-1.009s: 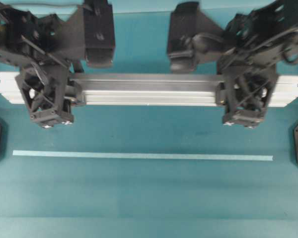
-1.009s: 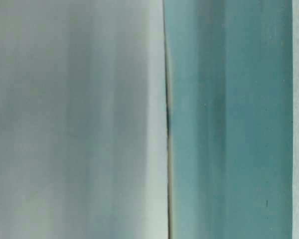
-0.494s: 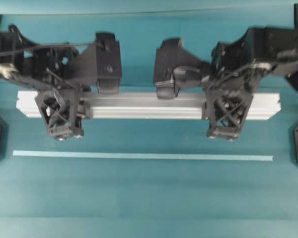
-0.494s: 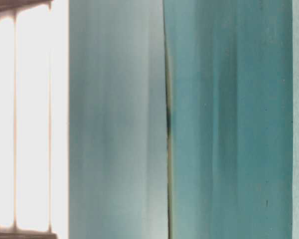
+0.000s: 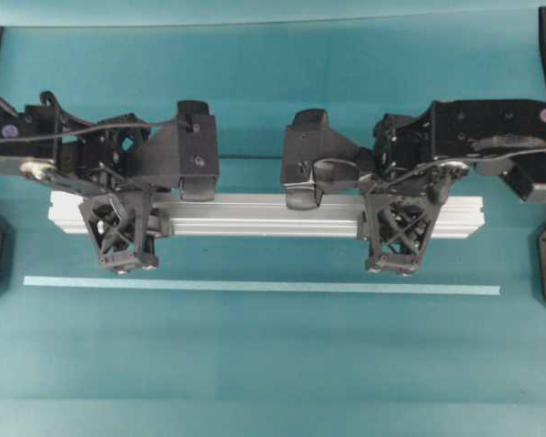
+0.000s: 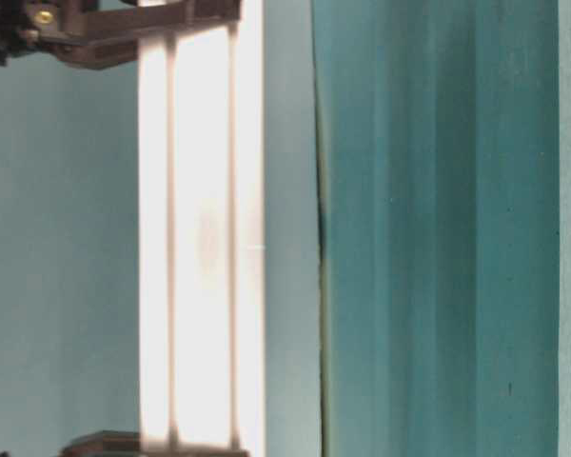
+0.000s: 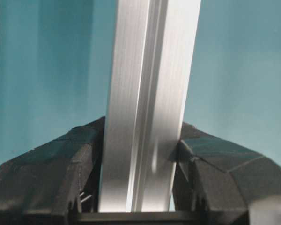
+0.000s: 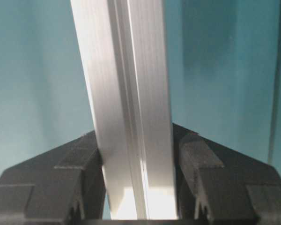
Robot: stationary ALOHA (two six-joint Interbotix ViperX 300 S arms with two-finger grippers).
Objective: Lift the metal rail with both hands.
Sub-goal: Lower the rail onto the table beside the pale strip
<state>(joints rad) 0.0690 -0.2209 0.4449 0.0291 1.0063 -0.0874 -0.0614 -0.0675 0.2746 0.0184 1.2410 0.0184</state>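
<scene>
So the metal rail point(image 5: 268, 215) was clamped at both ends here. The left hand point(image 5: 123, 228) was closed on it near the left end and the right hand point(image 5: 396, 232) was closed on it right of the middle, both sets of fingers squeezing the sides of the bar. The wrist views backed that up: black pads pressed flat against the silver extrusion on each side, no gap that I could see.

What changed: compared with a second before, the rail looked noticeably smaller and shorter from overhead, and it sat closer to the pale tape strip point(image 5: 255, 287) on the teal counter point(image 5: 273, 364). In the table-level view the rail had been out of the frame, then it slid into view as a bright band. My read is that the bar was moving away from the overhead camera, so heading down toward the counter rather than up. It stayed level the whole way, both ends together.

If that's right, the lift itself was probably already done and this was the lowering part.
</scene>
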